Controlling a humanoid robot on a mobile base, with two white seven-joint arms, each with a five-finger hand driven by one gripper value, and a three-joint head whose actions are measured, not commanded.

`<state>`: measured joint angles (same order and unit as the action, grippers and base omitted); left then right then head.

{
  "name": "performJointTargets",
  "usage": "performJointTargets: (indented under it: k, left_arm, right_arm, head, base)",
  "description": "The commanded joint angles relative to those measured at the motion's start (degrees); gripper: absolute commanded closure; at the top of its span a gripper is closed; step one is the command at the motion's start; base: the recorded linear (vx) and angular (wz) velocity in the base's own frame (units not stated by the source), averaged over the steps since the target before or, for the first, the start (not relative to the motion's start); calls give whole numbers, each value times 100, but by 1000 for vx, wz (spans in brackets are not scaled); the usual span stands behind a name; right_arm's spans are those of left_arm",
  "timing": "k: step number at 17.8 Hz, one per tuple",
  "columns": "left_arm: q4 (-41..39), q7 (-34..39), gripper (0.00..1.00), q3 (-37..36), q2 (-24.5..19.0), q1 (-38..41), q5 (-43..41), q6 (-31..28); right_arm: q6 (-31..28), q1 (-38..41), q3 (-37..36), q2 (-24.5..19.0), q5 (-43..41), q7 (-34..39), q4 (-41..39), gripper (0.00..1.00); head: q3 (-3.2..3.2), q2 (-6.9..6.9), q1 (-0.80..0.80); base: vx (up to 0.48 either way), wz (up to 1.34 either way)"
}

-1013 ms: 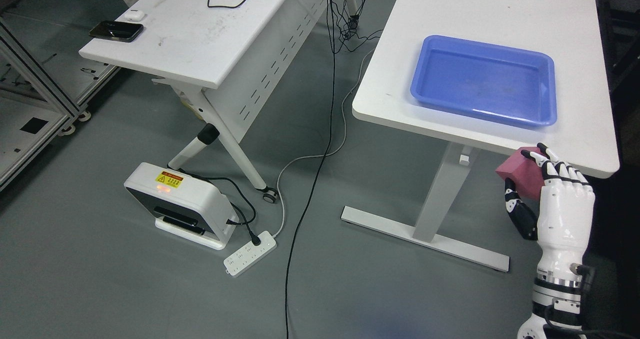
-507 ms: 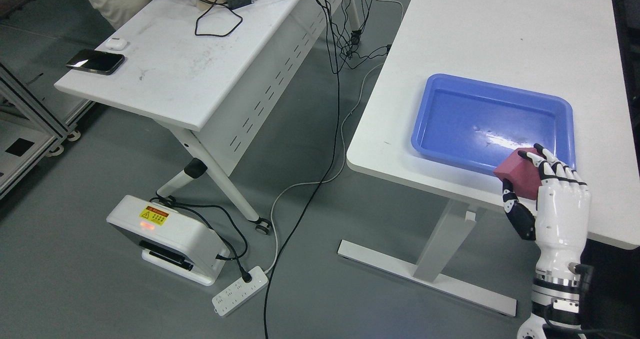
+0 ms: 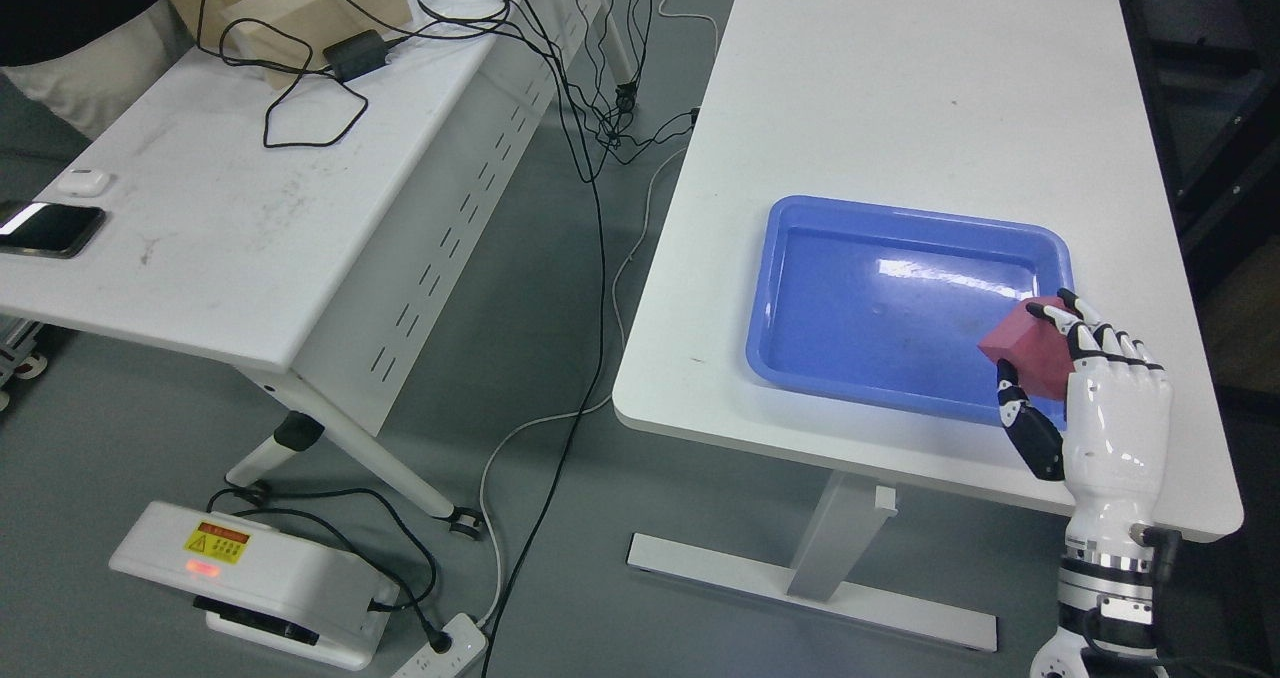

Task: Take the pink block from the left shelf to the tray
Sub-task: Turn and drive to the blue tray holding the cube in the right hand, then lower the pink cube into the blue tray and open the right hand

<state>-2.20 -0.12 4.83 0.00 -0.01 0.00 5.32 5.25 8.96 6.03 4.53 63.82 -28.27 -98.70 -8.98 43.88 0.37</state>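
right hand (image 3: pixel 1085 398): comes up from the near right corner, white shell with black finger joints, curled around the pink block with the thumb on its near-left side and the fingers (image 3: pixel 1095 336) over the top. So it's clamped on it, no question.

pink block (image 3: pixel 1030 350): off the shelf already and up in the hand, sitting over the near right corner of the tray. Can't tell if it's touching the tray floor or just above it; looks lifted to me.

left hand: nowhere in shot.

blue tray (image 3: pixel 800 220): shallow plastic one, nothing lying in it, on the near part of the white table (image 3: pixel 920 78) on the right.

step in hand: my read is this is the tail end of the carry, block lined up over the tray.

next move: probably lower it a touch, maybe nudge further in from the rim, then let the fingers go so it lands flat inside and doesn't catch the edge.

charger box (image 3: pixel 250 578): white unit on the floor, near left, plugged into a power strip (image 3: pixel 440 653).

writing: yellow warning sticker (image 3: pixel 215 538) on that box with an orange light below it; text too small to read. No brand names I can make out anywhere.

left desk (image 3: pixel 240 248): further back, scuffed white top with a phone (image 3: pixel 45 228), an earbud case (image 3: pixel 82 182), wooden blocks (image 3: pixel 310 8) and a mess of black cables (image 3: pixel 560 78).
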Motion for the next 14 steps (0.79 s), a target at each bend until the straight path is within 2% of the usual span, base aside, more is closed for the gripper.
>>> performJointTargets:
  k: [1,4,14]
  left_arm:
    - [0,3,0,0,-100,-61,-9,4]
    - [0,3,0,0,-100,-70,-9,4]
    - [0,3,0,0,-100,-70,-9,4]
  right_arm:
    - [11,27,56,5,17,181,0,96]
    - [20,71,241,22,69,295,0,95]
    - [670,308,540,48,78,963,0,87]
  head:
    - [0,0,0]
    - [0,0,0]
    - [0,0,0]
  base:
    - [182,-233]
    - [165,-153]
    - [130,28]
